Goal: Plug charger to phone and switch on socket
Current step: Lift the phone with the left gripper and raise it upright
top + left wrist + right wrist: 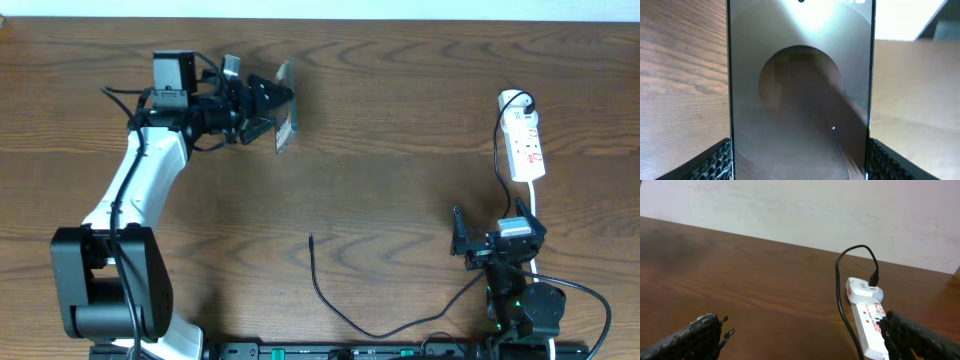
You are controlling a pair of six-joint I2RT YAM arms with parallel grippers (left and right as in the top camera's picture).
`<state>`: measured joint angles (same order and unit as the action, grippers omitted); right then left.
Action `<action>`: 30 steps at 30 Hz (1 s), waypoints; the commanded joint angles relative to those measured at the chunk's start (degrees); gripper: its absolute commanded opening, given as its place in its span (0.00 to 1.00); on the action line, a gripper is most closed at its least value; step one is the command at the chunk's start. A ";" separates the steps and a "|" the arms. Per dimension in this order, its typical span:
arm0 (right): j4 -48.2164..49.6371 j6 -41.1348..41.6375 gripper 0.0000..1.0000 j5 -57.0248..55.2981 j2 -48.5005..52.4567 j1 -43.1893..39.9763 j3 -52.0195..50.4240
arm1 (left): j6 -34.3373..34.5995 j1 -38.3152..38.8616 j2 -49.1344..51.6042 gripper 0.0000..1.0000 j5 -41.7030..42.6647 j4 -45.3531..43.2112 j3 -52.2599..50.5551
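My left gripper (262, 108) is shut on the phone (284, 122) and holds it on edge above the table at the back left. In the left wrist view the phone's glossy grey-brown face (800, 90) fills the gap between my left gripper's fingers (800, 167). The charger's thin black cable (335, 305) lies on the table near the front, its plug tip (311, 238) free near the middle. The white socket strip (526, 148) lies at the right with a white adapter (514, 100) plugged in. My right gripper (497, 238) is open and empty just in front of the strip (871, 330).
The charger cable rises from the adapter (862, 289) in a loop (840, 290) and runs down beside the strip. The strip's white cord (535, 205) passes by my right arm. A pale wall (805, 210) stands behind the table's far edge.
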<state>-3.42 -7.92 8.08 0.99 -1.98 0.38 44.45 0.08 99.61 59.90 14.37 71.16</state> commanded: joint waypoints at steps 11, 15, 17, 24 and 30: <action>-0.24 0.61 0.99 0.02 -0.24 0.26 -0.07 | 29.44 -1.42 -1.92 0.08 12.20 -0.59 0.68; -0.24 0.61 0.99 0.02 -0.24 0.26 -0.07 | 33.05 -1.42 -1.92 0.07 13.86 -0.57 0.68; -0.24 0.61 0.99 0.02 -0.24 0.26 -0.07 | 35.45 -1.42 -1.92 0.07 14.84 -0.57 0.66; -0.24 0.61 0.99 0.02 -0.24 0.26 -0.07 | 40.74 -1.42 -1.90 0.07 15.74 -0.57 0.66; -0.24 0.61 0.99 0.02 -0.24 0.26 -0.07 | 44.02 -1.40 -1.90 0.07 14.64 -0.57 0.66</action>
<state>-3.42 -7.92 8.08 0.99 -1.98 0.38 86.39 -1.13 99.61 72.34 14.28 71.16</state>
